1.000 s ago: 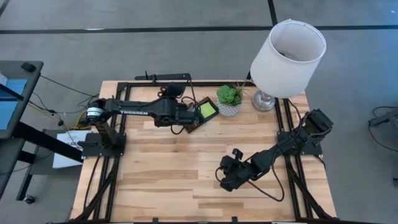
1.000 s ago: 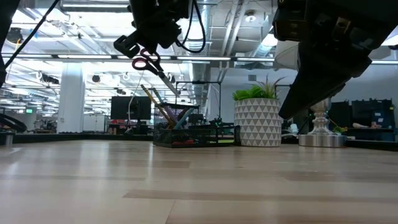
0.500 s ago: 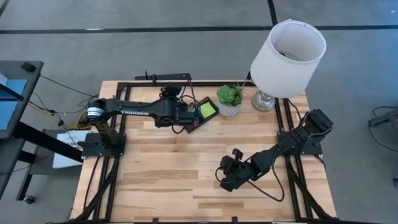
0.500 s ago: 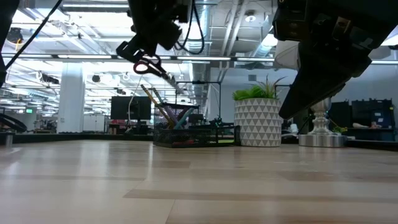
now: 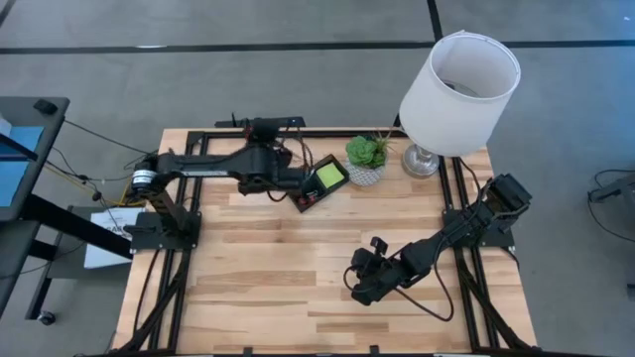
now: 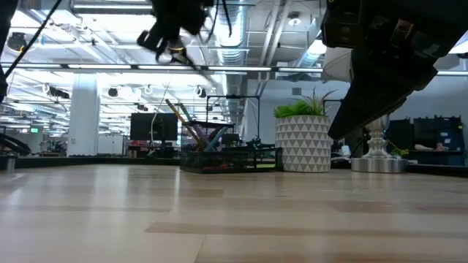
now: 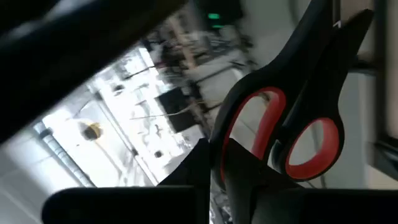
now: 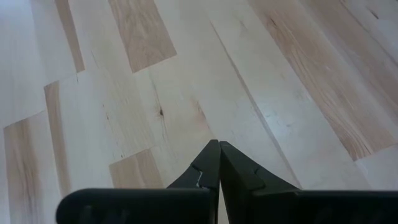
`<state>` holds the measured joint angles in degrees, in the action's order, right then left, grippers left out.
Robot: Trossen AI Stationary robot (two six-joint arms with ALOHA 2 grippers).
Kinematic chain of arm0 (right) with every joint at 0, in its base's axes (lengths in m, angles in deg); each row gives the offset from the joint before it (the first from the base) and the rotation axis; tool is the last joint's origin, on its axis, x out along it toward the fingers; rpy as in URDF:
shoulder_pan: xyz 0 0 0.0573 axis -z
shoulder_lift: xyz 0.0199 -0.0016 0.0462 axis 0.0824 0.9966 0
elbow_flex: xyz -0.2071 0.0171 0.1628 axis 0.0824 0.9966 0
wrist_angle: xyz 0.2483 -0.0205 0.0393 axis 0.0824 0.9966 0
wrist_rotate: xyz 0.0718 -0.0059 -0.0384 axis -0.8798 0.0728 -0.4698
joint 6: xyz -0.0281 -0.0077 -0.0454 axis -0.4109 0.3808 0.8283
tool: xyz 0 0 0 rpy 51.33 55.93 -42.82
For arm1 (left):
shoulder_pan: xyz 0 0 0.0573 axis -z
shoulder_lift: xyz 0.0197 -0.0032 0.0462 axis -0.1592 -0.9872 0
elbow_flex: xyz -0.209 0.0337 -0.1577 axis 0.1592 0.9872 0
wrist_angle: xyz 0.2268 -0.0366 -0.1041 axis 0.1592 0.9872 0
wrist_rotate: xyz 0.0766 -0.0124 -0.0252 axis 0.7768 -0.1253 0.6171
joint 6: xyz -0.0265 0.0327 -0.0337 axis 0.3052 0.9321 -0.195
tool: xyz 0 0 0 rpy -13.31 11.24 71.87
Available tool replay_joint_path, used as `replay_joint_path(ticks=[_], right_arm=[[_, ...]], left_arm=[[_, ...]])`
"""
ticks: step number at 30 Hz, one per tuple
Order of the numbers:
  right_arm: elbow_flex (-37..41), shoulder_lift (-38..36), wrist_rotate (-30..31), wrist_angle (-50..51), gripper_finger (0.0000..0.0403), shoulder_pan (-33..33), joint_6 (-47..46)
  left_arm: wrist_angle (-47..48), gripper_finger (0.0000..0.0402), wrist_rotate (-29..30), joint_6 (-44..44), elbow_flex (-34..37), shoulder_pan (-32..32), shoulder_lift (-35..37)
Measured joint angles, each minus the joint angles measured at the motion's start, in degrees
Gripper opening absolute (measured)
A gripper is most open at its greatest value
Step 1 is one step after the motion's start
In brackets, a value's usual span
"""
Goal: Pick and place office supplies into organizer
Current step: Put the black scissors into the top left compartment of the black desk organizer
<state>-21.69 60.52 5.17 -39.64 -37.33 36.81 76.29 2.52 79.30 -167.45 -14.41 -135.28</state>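
My left tool (image 7: 214, 168) is clamped on the scissors (image 7: 280, 124), raised just beside the organizer (image 5: 319, 183), blades slanting down toward it. My right tool (image 8: 219, 168), pressed together, waits well apart.

Black scissors (image 7: 292, 118) with red-lined handles; lime-green pad (image 5: 330, 176) in the black organizer (image 5: 306, 199); white lampshade (image 5: 459, 79).

Overhead and table-level cameras share the organizer (image 5: 319, 182); wrist cameras look close past each arm.
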Motion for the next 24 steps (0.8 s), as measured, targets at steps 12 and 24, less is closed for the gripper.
replay_joint_path(ticks=[12,24], right_arm=[[0.00,0.00,0.04,-0.23,0.0004,0.11,-0.02],[0.00,0.00,0.07,-0.42,0.0004,-1.54,-0.43]], left_arm=[[-3.06,0.0011,9.58,12.19,0.87,2.75,-3.49],[-1.28,0.0011,11.33,1.89,7.44,4.25,-9.42]])
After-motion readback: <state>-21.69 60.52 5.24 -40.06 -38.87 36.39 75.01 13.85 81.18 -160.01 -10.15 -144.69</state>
